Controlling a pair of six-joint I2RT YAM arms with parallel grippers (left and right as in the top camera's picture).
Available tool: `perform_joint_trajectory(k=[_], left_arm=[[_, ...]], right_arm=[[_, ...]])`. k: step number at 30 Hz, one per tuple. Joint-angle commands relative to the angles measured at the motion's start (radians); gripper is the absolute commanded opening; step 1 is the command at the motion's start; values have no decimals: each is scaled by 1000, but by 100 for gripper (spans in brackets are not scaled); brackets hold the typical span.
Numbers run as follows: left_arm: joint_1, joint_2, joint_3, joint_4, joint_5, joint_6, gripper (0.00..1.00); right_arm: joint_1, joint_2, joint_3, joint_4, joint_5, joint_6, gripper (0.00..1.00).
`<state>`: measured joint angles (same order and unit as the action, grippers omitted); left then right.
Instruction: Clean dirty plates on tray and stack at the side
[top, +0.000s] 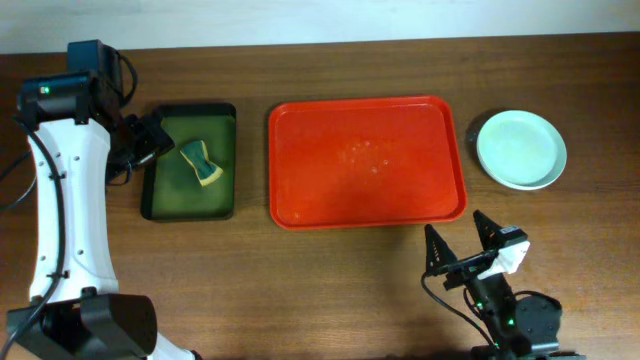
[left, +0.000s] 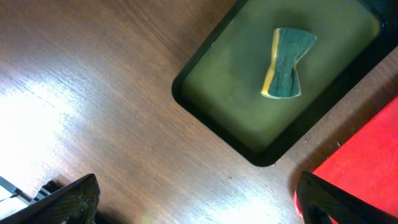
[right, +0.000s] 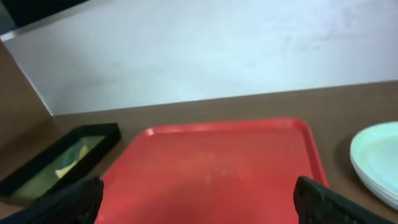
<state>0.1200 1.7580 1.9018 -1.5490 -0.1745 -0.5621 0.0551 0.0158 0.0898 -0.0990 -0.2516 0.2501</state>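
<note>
At the table's near edge the right gripper (top: 456, 228) stands with fingers spread and empty. Beyond it the red tray (top: 330, 190) lies bare save for faint specks. The plates (top: 520, 148) sit stacked on the table just beside its right end. At the green tray's (top: 190, 212) left rim the left gripper (top: 152, 140) hangs splayed, holding nothing, near the sponge (top: 200, 162). A careless right-arm swing could knock the stack.

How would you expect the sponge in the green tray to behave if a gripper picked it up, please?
The sponge probably squashes when gripped: its pinched waist and yellow foam layer suggest soft material. It likely weighs little for its size. Lying flat in the green tray, it seems unlikely to roll.
</note>
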Motion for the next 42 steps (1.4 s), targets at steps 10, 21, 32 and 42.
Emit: perform_joint_trajectory(k=[10,21,32,42], left_arm=[[2,5,-2,-1,-5,-6,100],[2,5,-2,-1,-5,-6,99],[2,5,-2,-1,-5,-6,99],[-1,-32,-3,-90,6,-2,99]], right_arm=[[10,-13,-84,23,203,-262,98],[10,-13,-84,20,234,-235,98],[10,-13,-84,21,234,-235,98],[10,-13,-84,20,235,-235,98]])
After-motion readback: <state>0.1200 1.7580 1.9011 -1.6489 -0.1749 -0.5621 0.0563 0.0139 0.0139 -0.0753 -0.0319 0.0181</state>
